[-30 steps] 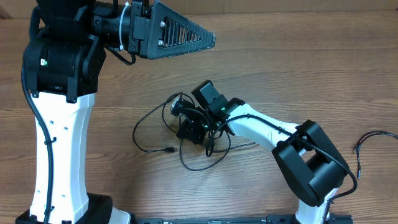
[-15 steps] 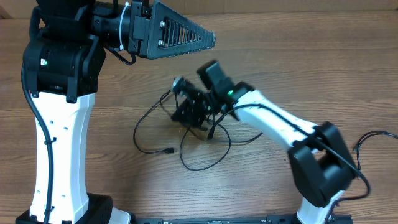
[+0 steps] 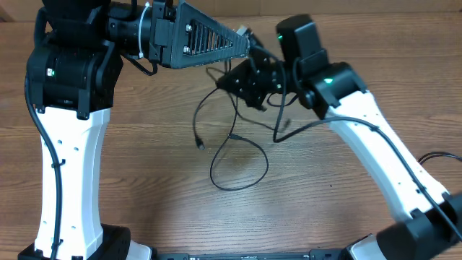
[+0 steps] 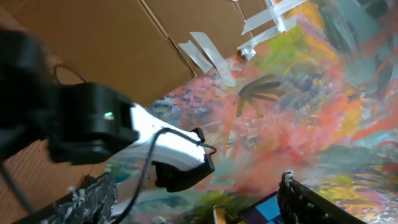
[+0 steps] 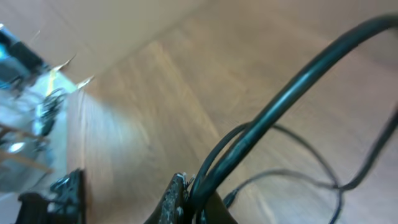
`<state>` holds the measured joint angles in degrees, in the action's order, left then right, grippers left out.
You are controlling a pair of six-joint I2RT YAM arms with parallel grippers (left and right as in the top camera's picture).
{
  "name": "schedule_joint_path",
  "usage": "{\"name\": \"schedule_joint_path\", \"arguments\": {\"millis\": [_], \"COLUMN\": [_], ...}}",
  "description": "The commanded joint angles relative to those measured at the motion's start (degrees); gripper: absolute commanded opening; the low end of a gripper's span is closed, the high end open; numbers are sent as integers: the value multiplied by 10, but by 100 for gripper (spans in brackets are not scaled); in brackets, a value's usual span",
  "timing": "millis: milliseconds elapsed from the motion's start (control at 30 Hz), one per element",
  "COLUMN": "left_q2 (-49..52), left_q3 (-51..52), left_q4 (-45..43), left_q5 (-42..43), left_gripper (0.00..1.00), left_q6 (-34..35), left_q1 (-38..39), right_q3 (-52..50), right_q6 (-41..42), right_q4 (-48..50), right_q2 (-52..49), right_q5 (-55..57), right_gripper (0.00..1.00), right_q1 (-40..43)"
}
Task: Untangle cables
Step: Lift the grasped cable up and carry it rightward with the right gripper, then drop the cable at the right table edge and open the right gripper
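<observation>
The thin black cables (image 3: 229, 141) hang from my right gripper (image 3: 249, 81), which is raised above the table at the back centre. One loop (image 3: 238, 170) rests on the wood and a small plug (image 3: 200, 145) dangles at the left. In the right wrist view my right gripper (image 5: 198, 196) is shut on two black cable strands (image 5: 273, 106) that run up to the right. My left gripper (image 3: 244, 45) is held high just left of the right one. In the left wrist view it (image 4: 193, 202) is open and empty, facing the right arm (image 4: 93, 124).
The left arm's white column (image 3: 68, 166) stands at the left. The right arm's white link (image 3: 382, 159) crosses the right side. Another thin black cord (image 3: 432, 157) lies at the table's right edge. A painted wall (image 4: 311, 93) and cardboard (image 4: 106, 37) are behind.
My right gripper has lifted the cable bundle off the table and carried it up and toward the back right. The tangle has stretched out and now hangs below it. The left arm is still.
</observation>
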<state>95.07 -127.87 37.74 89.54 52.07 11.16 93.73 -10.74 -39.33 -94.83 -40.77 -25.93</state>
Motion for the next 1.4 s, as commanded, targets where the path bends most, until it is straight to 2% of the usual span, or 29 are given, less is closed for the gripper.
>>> {"name": "schedule_joint_path", "arguments": {"millis": [0,167,333,567,700,867,1000,1167,1367], "left_q2": [-3,-3,-3,-3,-3,-3,-3,-3,-3], "left_q3": [-7,-7,-7,-7,-7,-7,-7,-7,-7], "left_q4": [-1,-1,0,14,14,15,15,15,15], "left_q5": [11,11,11,11,11,11,11,11,11], "left_gripper": [82,83,83,83,83,83,83,83,82], "left_q6": [-11,-20,-28,-28,-29,-37,-47,-58,-58], "left_q1": [-2,-2,-2,-2,-2,-2,-2,-2,-2], "right_q3": [32,59,69,69,78,121,173,234,248], "right_q6": [1,35,35,35,39,95,95,95,95], "right_q4": [2,-7,-22,-15,16,37,19,-5,-10], "right_q2": [33,49,51,51,52,52,52,52,52], "right_q5": [36,33,40,144,163,156,115,114,114], "right_gripper": [4,4,4,4,4,4,4,4,4], "right_q1": [21,38,38,43,73,156,227,326,468]}}
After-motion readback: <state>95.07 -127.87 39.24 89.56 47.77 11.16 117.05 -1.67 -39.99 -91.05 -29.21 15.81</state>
